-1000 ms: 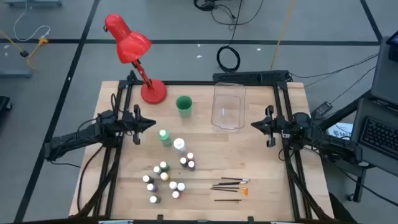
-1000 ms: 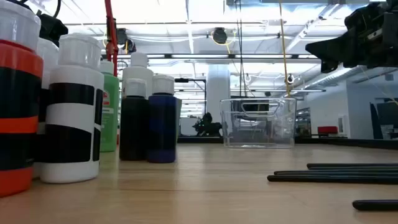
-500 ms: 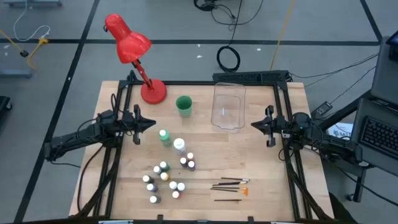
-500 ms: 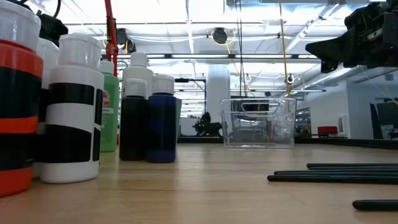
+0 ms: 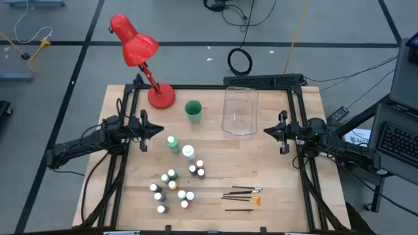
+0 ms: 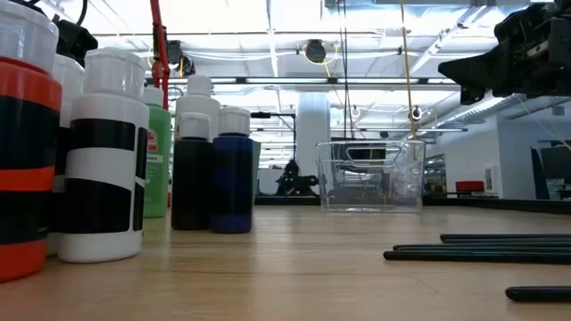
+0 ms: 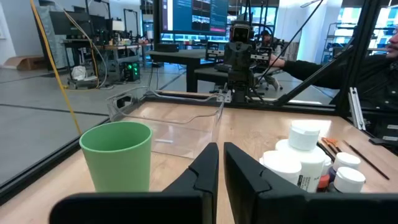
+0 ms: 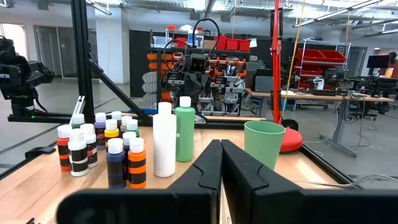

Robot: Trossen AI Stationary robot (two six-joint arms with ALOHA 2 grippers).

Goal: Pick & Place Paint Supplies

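Observation:
The small white-capped paint bottles [image 5: 173, 186] stand in a cluster near the table's front, left of centre. A taller green bottle [image 5: 172, 143] and a taller white bottle [image 5: 188, 153] stand upright just behind them. Several thin dark brushes [image 5: 241, 198] lie flat to the right of the cluster. My left gripper [image 5: 160, 130] hovers shut at the table's left side, pointing toward the middle. My right gripper [image 5: 266, 130] hovers shut at the right side, facing it. Neither has anything between its fingers. The right wrist view shows the bottles [image 8: 106, 149] standing beyond my shut fingers [image 8: 221, 165].
A green cup [image 5: 192, 110] and a clear plastic bin [image 5: 240, 111] stand at the back of the table. A red desk lamp [image 5: 140, 55] stands at the back left corner. Dark frame rails run along both sides. Bare wood lies between the two grippers.

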